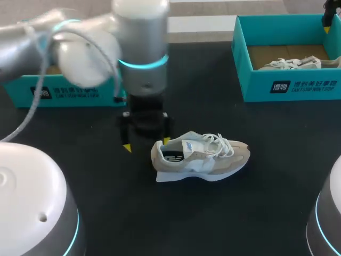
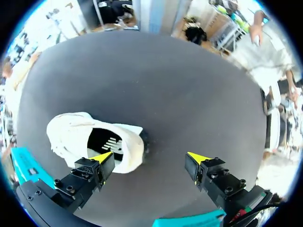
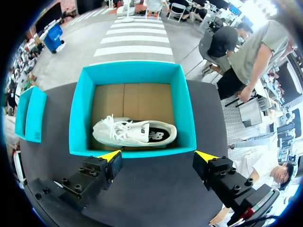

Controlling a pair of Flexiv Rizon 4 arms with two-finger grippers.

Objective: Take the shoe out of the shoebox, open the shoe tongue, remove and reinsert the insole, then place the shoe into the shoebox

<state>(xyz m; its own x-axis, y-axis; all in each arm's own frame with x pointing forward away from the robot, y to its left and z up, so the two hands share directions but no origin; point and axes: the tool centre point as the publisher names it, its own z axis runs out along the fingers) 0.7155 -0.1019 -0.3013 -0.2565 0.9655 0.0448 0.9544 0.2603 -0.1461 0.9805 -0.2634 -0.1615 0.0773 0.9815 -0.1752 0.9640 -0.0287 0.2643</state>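
1. Yellow-tipped left gripper point(image 1: 146, 144), fingers spread and empty, hangs at the heel of the shoe point(image 1: 205, 157).
2. Shoe stands mid-table, outside the teal shoebox point(image 1: 287, 88) at the far right corner.
3. Right gripper point(image 3: 158, 156), also spread, hovers over that shoebox.
4. Probably next: pinch the tongue point(image 1: 190, 145) open.

One shoe point(image 1: 201, 157) on table point(image 1: 266, 208) centre, heel beside left gripper point(image 1: 146, 144); second shoe point(image 1: 290, 63) inside shoebox point(image 1: 290, 88), far right.
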